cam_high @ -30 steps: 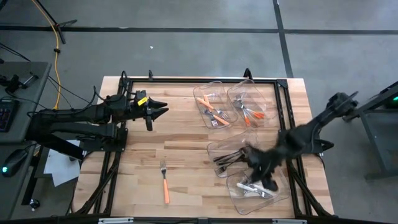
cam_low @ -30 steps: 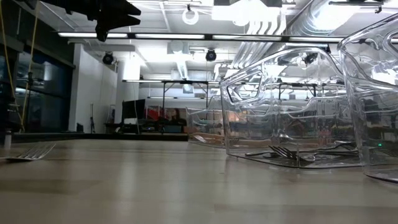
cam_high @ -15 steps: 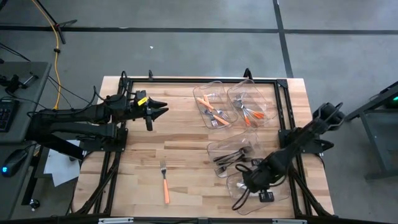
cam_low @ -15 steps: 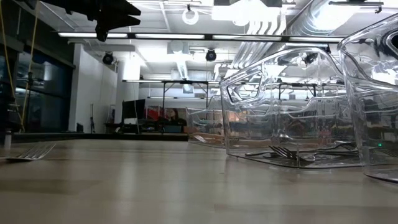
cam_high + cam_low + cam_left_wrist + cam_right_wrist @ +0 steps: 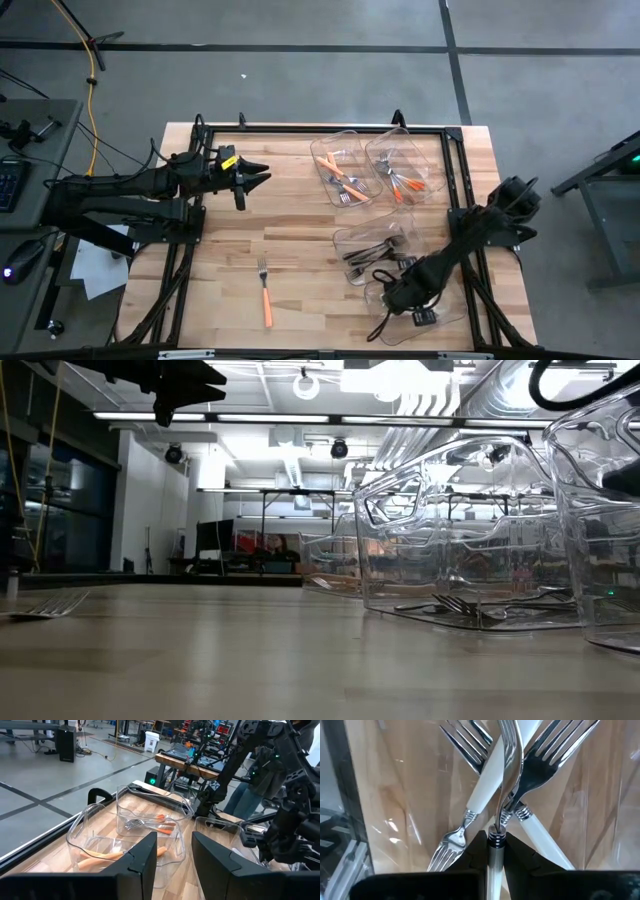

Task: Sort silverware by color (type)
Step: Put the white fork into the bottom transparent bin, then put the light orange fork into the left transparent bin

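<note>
Wooden table (image 5: 300,230): right gripper (image 5: 495,851) clamps white-handled fork (image 5: 506,780) in bin (image 5: 455,315).

Four clear bins (image 5: 343,166) on wooden table (image 5: 300,230)

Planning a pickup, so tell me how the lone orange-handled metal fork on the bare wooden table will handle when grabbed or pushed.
The orange-handled metal fork looks stiff and thin. Lying flat on the wooden table, it will probably slide rather than roll. Its low profile may make pinching awkward.
</note>
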### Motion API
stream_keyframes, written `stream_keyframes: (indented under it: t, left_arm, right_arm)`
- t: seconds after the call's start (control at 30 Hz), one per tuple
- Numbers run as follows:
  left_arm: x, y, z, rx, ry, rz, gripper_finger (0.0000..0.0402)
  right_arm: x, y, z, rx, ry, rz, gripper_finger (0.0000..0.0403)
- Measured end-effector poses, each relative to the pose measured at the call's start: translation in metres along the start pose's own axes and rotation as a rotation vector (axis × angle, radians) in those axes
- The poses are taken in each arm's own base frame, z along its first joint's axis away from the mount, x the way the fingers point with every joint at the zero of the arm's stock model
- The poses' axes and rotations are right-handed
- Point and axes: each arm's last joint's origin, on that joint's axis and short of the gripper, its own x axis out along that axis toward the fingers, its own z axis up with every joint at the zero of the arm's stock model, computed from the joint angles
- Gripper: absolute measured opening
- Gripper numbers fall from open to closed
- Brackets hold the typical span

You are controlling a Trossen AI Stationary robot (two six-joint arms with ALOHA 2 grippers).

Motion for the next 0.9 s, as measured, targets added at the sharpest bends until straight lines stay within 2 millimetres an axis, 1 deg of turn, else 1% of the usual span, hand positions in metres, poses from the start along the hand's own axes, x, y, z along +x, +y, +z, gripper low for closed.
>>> stream_keyframes:
  t: [0.2, 0.27, 0.57, 0.8, 0.9]
  left_arm:
    - [0.0000, 0.0000, 0.0000, 0.000, 0.000, 0.000, 0.0111]
    - [0.0000, 0.0000, 0.0000, 0.000, 0.000, 0.000, 0.0111]
    - [0.0000, 0.0000, 0.0000, 0.000, 0.000, 0.000, 0.0111]
    - [0.0000, 0.0000, 0.0000, 0.000, 0.000, 0.000, 0.0111]
    - [0.0000, 0.0000, 0.0000, 0.000, 0.000, 0.000, 0.0111]
  right_arm:
    - [0.0022, -0.0001, 0.0008, 0.011, 0.003, -0.003, 0.0058]
    - [0.0022, -0.0001, 0.0009, 0.014, 0.002, -0.003, 0.0064]
    - [0.0022, 0.0011, 0.0029, 0.007, -0.019, 0.008, 0.0069]
    - [0.0020, 0.0012, 0.0030, 0.093, -0.020, 0.011, 0.0071]
    - [-0.0034, 0.0019, 0.0011, 0.083, -0.031, 0.021, 0.0071]
